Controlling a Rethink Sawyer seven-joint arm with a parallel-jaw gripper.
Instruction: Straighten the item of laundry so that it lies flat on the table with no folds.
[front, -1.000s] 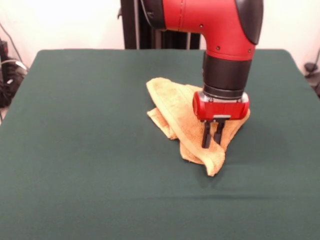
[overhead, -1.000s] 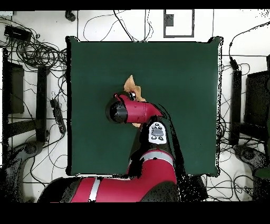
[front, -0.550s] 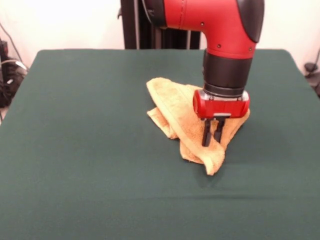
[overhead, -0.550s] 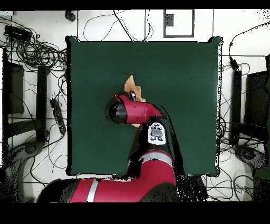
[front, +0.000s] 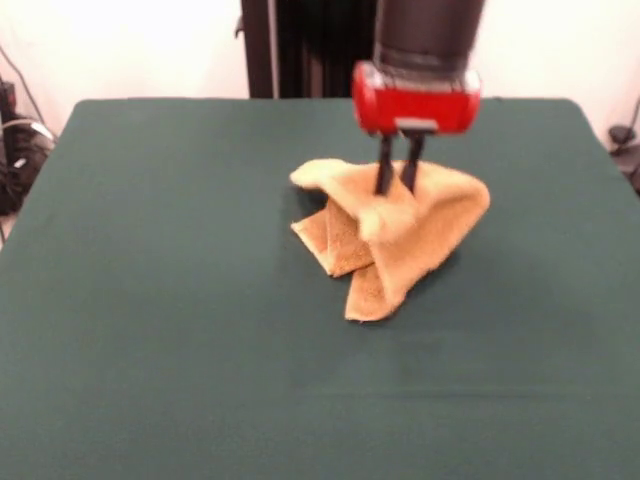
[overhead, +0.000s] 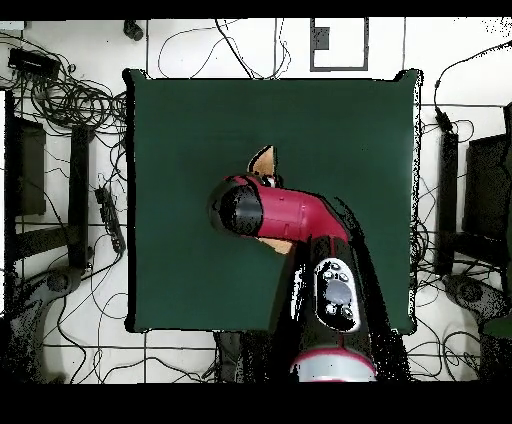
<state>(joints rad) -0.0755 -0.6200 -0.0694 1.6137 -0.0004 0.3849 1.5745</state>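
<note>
In the front view we see the gripper (front: 396, 188) w/ its two dark fingers (front: 383, 166) pointing straight down, close together, and their tips go into the top of the towel (front: 400, 235). It looks closed on a pinch of the cloth, but the tips are a bit blurred, so we say this w/ some care. The towel is pulled up into a tent shape under the gripper: the highest part is at the fingers, and from there the cloth hangs down and spreads. Its lower edges touch the table (front: 150, 330). One pointed corner lies toward the camera, approx. below the gripper, and one folded flap sticks out to the picture's left. The right side of the towel makes a rounded bulge. The cloth is clearly folded over itself, not flat.

In the overhead view the arm (overhead: 290, 215) covers most of the towel (overhead: 264, 160); we see only a small orange tip beyond the arm's head and a bit of cloth at its lower edge. The towel is near the middle of the table (overhead: 360, 130), well apart from all edges.
</note>
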